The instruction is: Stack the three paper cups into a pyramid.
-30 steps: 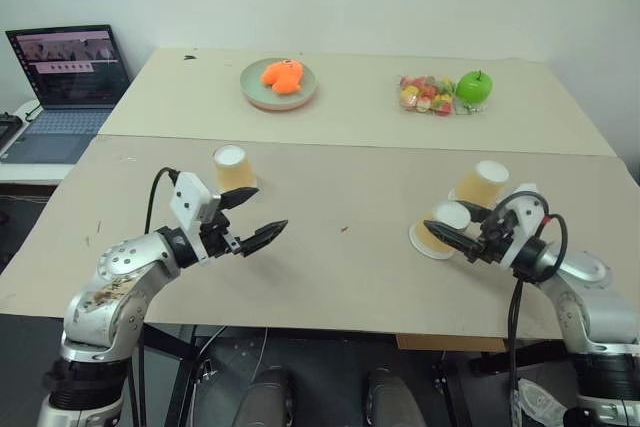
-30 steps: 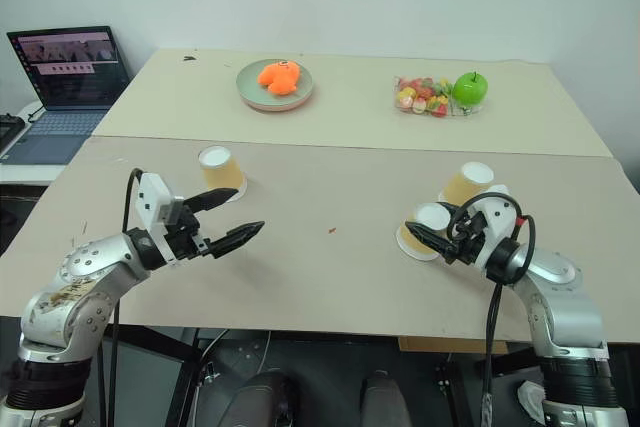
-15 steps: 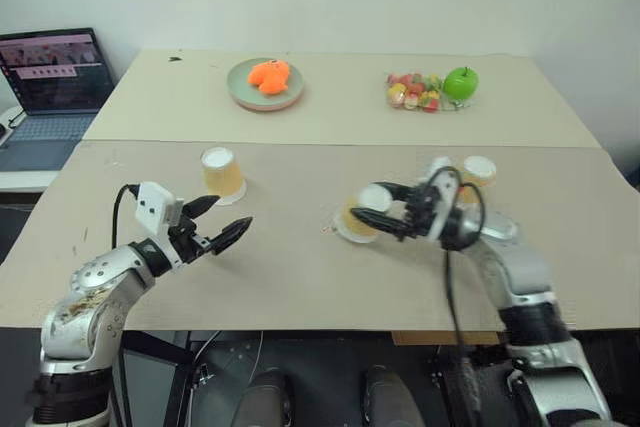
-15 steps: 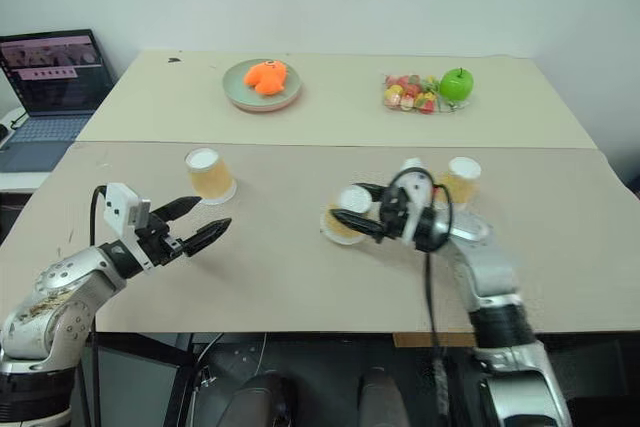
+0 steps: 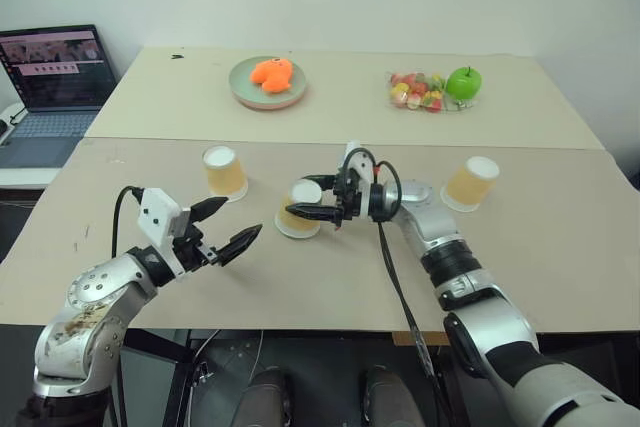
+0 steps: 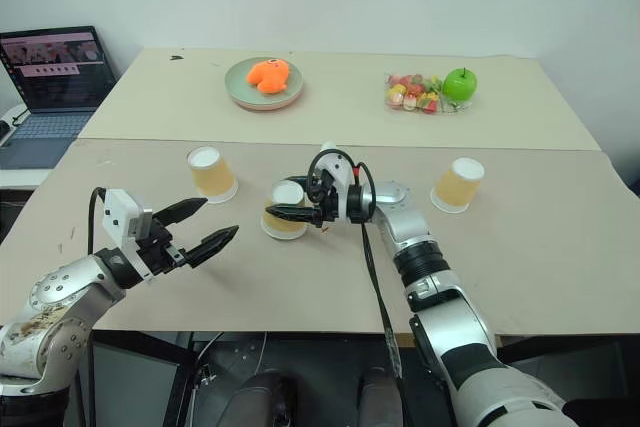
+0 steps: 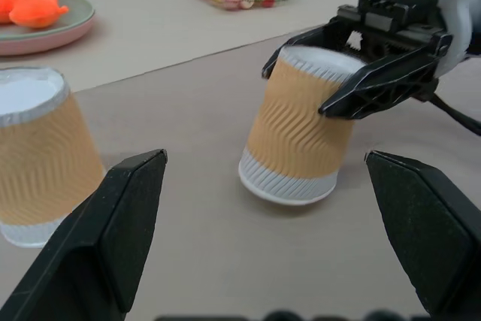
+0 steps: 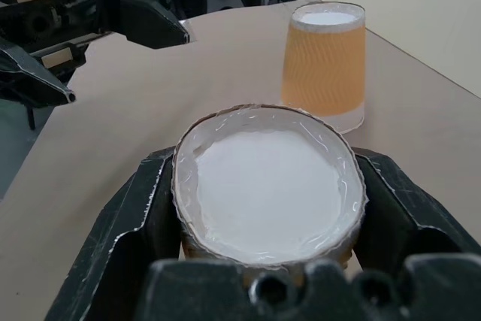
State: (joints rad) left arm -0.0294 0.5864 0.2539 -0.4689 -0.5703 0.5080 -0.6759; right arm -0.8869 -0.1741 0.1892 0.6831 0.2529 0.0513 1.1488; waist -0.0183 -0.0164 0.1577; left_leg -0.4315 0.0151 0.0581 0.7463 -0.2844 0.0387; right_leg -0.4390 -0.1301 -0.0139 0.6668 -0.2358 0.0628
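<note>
The three paper cups stand apart along the bench's middle, no pyramid begun: the right hand (image 5: 310, 211) grips one cup (image 5: 299, 210) beside another (image 5: 224, 171), the third (image 5: 472, 183) sits toward the right edge, while the left hand (image 5: 226, 226) gapes empty.

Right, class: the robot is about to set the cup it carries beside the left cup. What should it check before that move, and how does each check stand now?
1. Grip: right gripper shut on the carried cup, fingers on both sides near its top: ok.
2. Carried cup upside down like the others, white base up: ok.
3. Carried cup upright: not ok, it tilts in the left wrist view.
4. Left cup standing on the table, bare surface beside it: ok.
5. Left gripper open and apart from both cups: ok.
6. Third cup standing on the far right, ready for the top: ok.
</note>
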